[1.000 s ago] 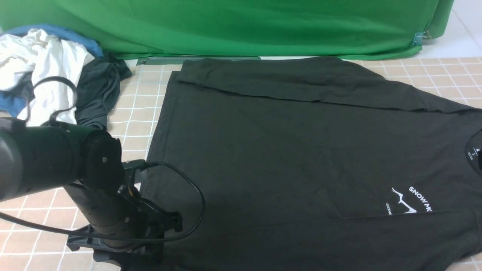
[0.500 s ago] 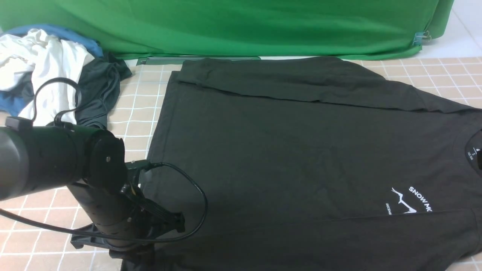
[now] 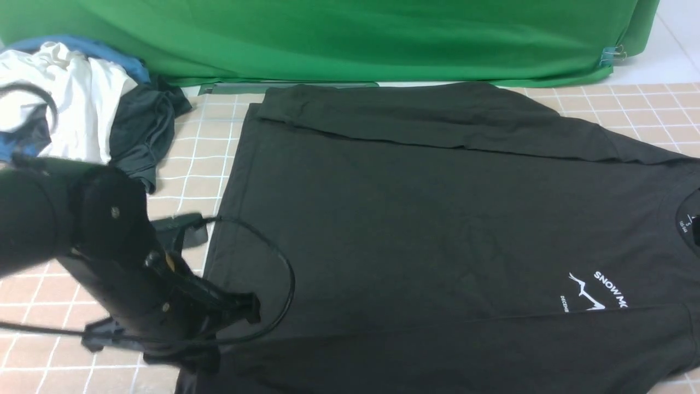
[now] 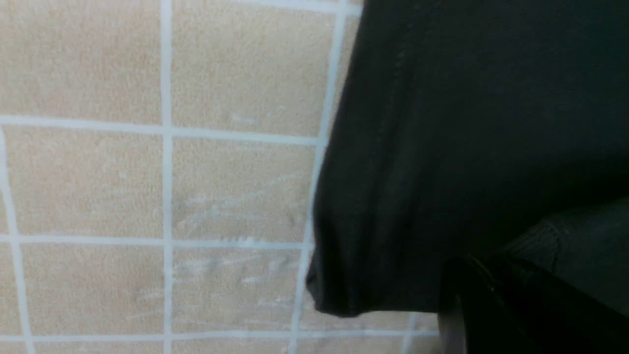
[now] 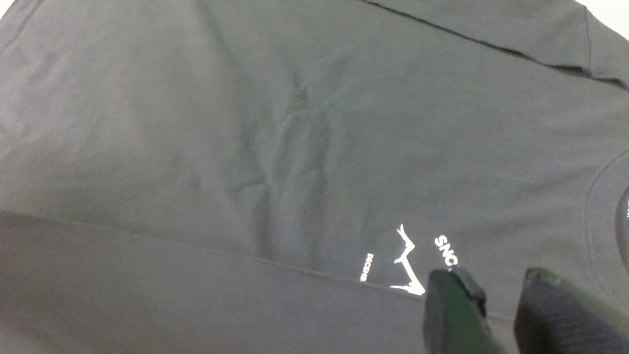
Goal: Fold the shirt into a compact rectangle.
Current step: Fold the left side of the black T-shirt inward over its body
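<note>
Jaws on the left gripper (image 3: 194, 365) were pinched right down, and by the look of the left wrist view they had the near hem corner of the black T-shirt (image 3: 415, 219) between them. The cloth bunched and drooped toward the one dark finger (image 4: 491, 314) in shot, with the hem corner hanging just clear of the tiled table (image 3: 186, 164).

Over on the other side, the right gripper (image 5: 491, 280) hovered with its jaws a little apart and nothing between them, high over the table and out of the front view.

The shirt itself lay spread across the table, hem to the robot's left, collar off to the right. Its far side was folded in as a long band, and its near side was turned in too. So the lengthwise folds looked nearly done, and the step in hand read as the grab to finish the near one.

Next, I'd say, the left arm needed to lift that hem corner and carry it over toward the shirt's far side. It had to go high enough that the layers didn't drag apart, while the right gripper pinned or took the collar end.

Farther out, a white garment (image 3: 71, 104) and a dark grey garment (image 3: 142, 137) sat heaped at the far left, well apart from the action.
</note>
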